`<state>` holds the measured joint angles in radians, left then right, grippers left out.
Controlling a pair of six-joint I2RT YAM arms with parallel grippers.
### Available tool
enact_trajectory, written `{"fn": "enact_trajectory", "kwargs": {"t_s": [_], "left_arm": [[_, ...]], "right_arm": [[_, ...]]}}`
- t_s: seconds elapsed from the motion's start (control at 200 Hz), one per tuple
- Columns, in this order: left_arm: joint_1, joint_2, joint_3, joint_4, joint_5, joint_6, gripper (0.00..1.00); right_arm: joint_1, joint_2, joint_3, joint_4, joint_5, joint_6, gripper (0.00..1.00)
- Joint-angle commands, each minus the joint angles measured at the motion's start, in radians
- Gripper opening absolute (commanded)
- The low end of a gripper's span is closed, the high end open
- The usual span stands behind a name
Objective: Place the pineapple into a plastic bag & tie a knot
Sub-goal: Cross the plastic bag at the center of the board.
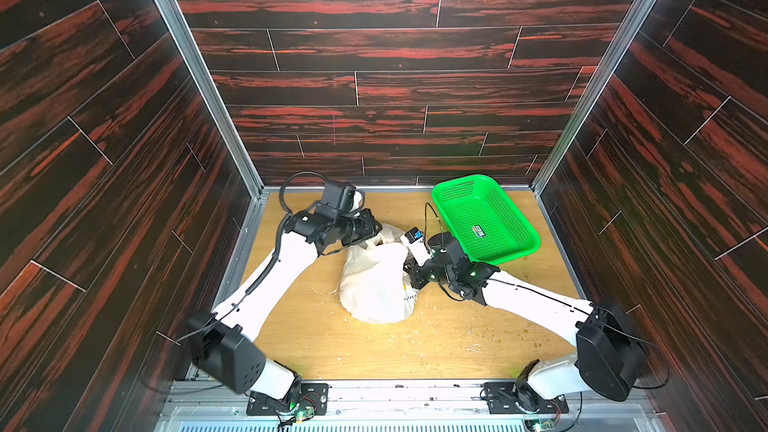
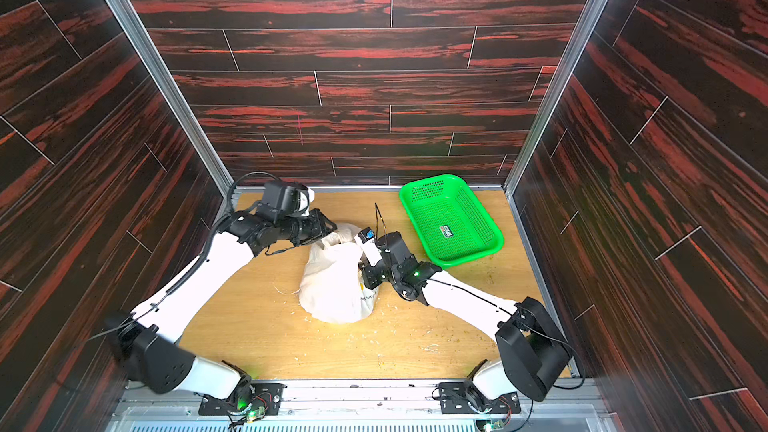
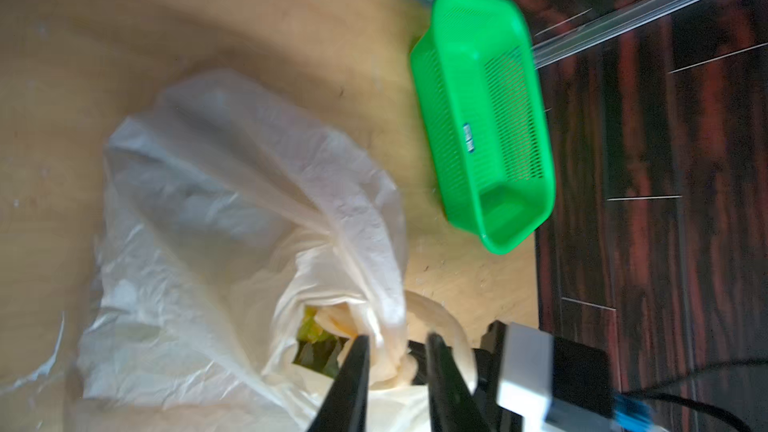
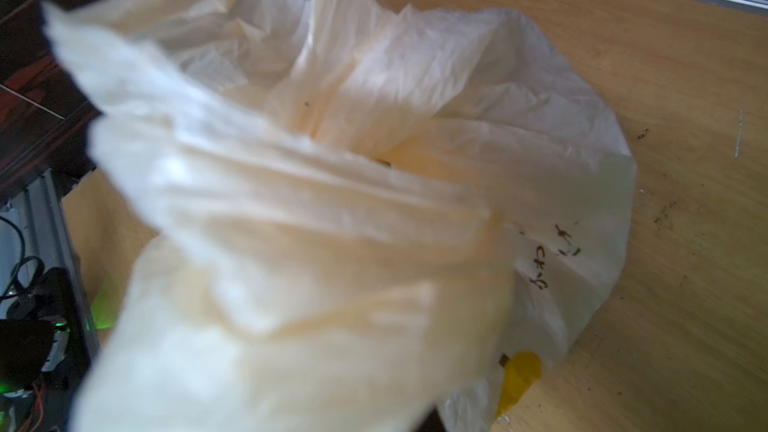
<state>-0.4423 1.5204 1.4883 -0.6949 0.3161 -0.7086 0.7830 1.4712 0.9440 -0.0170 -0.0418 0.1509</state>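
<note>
A green mesh basket lies askew at about 1 o'clock on the pale wood worktop, with a small label on its floor. Pale shreds and dark crumbs are scattered over the worktop, thickest toward 5 o'clock. Dark, red-streaked plank walls stand at 9, 12 and 3 o'clock, joined at the corners by metal posts.

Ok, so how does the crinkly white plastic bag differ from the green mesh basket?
The crinkly white plastic bag is soft, crumpled and bulging with contents; the green mesh basket is rigid and holds only a small label. The bag lies mid-table with the left gripper around its twisted handle and the right gripper shut on it; the basket sits at the far right corner, ungripped. Both rest on the wooden table.
</note>
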Motion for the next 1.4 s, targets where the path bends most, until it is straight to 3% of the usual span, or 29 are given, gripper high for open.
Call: {"fn": "enact_trajectory", "kwargs": {"t_s": [0.0,0.376,0.651,0.907,1.032,1.097,1.393], "left_arm": [[0.004,-0.011,0.007,-0.130,0.022,0.039,0.27],[0.004,-0.010,-0.068,-0.041,0.172,-0.052,0.37],[0.001,0.008,-0.095,-0.073,0.188,-0.004,0.23],[-0.001,0.016,-0.083,-0.013,0.216,0.013,0.24],[0.000,-0.007,-0.087,0.016,0.161,0.027,0.24],[0.001,-0.008,-0.087,0.022,0.139,0.038,0.24],[0.001,-0.034,-0.124,0.174,0.080,0.040,0.23]], "right_arm": [[-0.003,0.023,-0.015,0.049,-0.029,-0.019,0.00],[-0.013,0.030,-0.094,0.149,-0.070,-0.039,0.00],[-0.029,0.055,-0.109,0.241,-0.138,-0.053,0.00],[-0.058,0.051,-0.083,0.214,-0.162,-0.037,0.00],[-0.073,-0.007,-0.088,0.156,-0.126,-0.038,0.29],[-0.073,-0.047,-0.083,0.102,-0.111,-0.045,0.39],[-0.073,-0.270,0.017,-0.338,-0.008,-0.016,0.53]]}}
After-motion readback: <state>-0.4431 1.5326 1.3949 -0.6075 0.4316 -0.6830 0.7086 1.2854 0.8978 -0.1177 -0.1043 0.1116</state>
